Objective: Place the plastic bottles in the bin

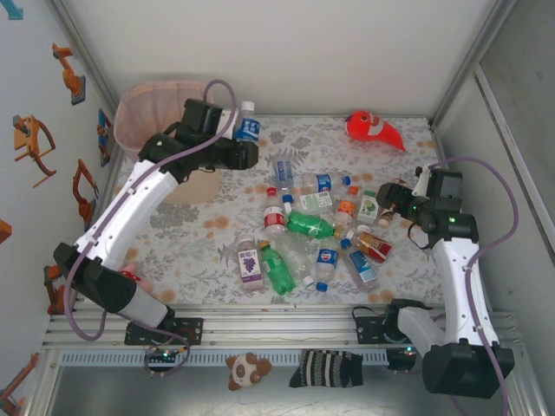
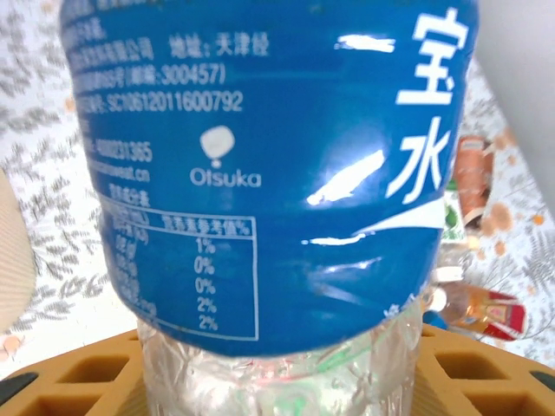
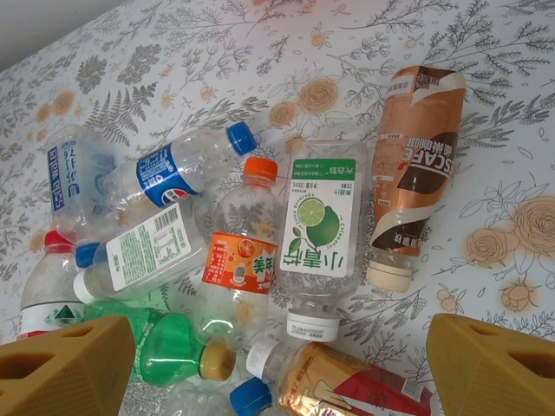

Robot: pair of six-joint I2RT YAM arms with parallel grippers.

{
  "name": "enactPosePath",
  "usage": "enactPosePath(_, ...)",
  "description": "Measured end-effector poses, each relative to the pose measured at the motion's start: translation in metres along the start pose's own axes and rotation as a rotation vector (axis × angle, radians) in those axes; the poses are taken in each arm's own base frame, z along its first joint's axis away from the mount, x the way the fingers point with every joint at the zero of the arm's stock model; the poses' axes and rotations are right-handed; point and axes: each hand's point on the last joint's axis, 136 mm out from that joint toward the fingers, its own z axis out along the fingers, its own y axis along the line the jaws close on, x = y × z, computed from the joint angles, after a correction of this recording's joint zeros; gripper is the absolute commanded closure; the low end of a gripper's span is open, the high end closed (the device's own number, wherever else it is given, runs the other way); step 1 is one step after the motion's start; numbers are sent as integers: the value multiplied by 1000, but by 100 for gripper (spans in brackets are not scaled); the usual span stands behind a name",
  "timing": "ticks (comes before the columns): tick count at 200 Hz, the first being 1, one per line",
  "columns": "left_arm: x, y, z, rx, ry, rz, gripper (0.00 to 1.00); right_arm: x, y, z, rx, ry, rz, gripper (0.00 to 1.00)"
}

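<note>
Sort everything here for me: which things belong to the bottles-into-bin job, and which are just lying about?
Job: pink mesh bin; blue-labelled bottle upright near it; loose bottles piled mid-table.
Lying about: red-orange fish plush; brown-and-white soft toy and striped cloth by the front rail.

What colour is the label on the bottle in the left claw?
Blue label, white print; clearest in left wrist view.

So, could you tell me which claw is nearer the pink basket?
Left. The left claw, holding a blue-labelled bottle, is beside the basket; the right claw hovers over the bottle pile.
</note>
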Motion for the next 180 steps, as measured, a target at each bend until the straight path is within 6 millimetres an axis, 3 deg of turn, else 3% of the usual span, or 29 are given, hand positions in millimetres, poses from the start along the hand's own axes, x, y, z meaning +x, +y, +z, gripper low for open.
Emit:
enactPosePath(23, -19, 6, -21, 22, -62, -20, 46, 0, 0, 1, 0, 3, 1, 14)
enactPosePath(58, -43, 31, -45, -11, -127, -54, 46, 1, -1, 2, 2, 9, 2, 14)
enactPosePath(108, -77, 84, -83, -134, -201, -95, 46, 1, -1, 4, 4, 14, 4, 14)
enactPosePath(138, -79, 124, -78, -229, -158, -119, 46, 1, -2, 5, 5, 18, 5, 14)
enactPosePath(180, -56, 181, -43, -323, -1, -169, 46, -1, -1, 4, 4, 15, 4, 14)
